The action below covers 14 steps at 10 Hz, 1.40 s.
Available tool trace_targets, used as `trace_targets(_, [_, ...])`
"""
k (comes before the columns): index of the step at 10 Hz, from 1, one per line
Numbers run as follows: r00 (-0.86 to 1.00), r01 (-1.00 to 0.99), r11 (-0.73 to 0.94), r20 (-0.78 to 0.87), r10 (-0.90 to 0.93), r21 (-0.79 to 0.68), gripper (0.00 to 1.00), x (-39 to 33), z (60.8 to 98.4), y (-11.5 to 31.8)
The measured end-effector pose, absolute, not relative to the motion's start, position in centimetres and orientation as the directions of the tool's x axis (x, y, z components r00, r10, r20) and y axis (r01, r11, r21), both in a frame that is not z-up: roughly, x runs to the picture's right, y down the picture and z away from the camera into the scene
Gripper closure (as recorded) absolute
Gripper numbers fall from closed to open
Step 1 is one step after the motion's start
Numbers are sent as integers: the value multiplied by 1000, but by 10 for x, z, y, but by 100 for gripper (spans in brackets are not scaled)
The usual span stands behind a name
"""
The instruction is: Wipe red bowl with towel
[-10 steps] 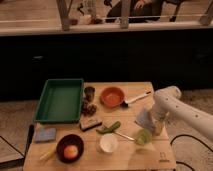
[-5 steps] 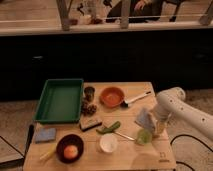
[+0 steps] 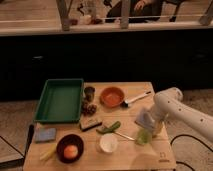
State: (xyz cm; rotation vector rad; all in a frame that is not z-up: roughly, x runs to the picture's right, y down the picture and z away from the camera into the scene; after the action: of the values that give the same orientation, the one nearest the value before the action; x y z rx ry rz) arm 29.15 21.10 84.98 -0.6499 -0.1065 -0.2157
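Light wooden table (image 3: 142,156) on pale speckled floor (image 3: 15,116), dark low wall (image 3: 150,60) behind, bright ledge (image 3: 40,28) above.

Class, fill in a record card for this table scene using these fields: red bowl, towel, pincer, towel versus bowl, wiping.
red bowl: red bowl upright on the far middle of the table, right of the green tray
towel: towel at the end of the arm, near the table's right edge
pincer: pincer at the towel, right of and nearer than the red bowl
towel versus bowl: apart, not touching
wiping: not yet begun
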Motion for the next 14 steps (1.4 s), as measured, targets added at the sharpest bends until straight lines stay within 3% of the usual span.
trace_targets(5, [961,274,761,189,-200,-587,76,283,854,214])
trace_targets(8, [961,274,758,191,-198,-592,100,284,852,216])
trace_targets(14, [962,269,755,196,-188,-597,100,286,854,217])
